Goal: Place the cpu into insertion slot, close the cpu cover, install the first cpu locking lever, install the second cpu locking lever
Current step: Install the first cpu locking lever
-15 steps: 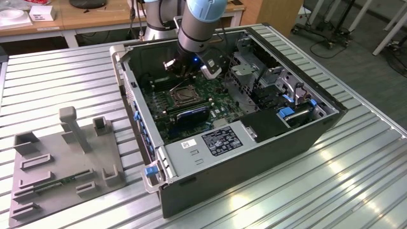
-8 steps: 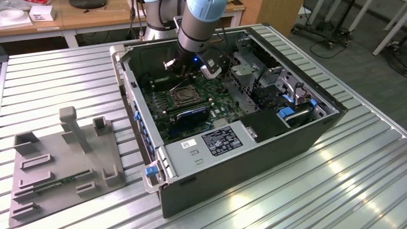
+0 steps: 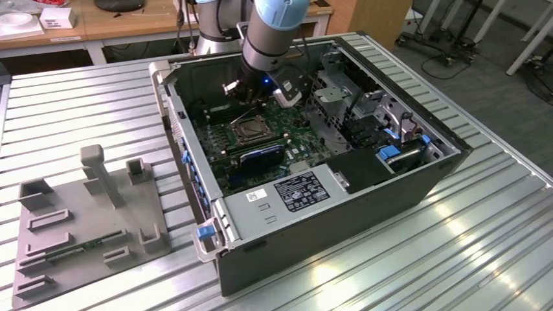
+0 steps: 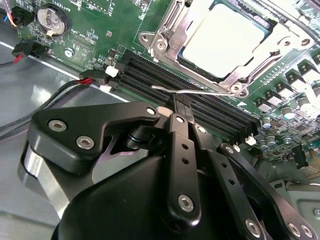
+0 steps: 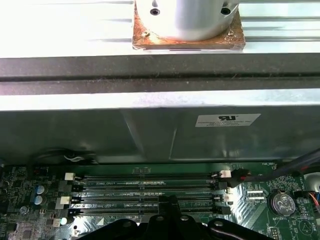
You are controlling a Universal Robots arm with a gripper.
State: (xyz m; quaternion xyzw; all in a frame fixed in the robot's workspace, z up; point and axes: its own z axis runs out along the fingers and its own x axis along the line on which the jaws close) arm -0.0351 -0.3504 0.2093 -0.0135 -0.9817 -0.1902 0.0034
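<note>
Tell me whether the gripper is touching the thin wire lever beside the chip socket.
Cannot tell. In the second wrist view the gripper, fingers together, ends right at the lever, but their overlap hides any contact or gap.

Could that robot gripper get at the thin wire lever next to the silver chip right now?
Probably yes. In the second wrist view the gripper, fingers shut, sits just below the lever beside the cpu, with nothing between them.
</note>
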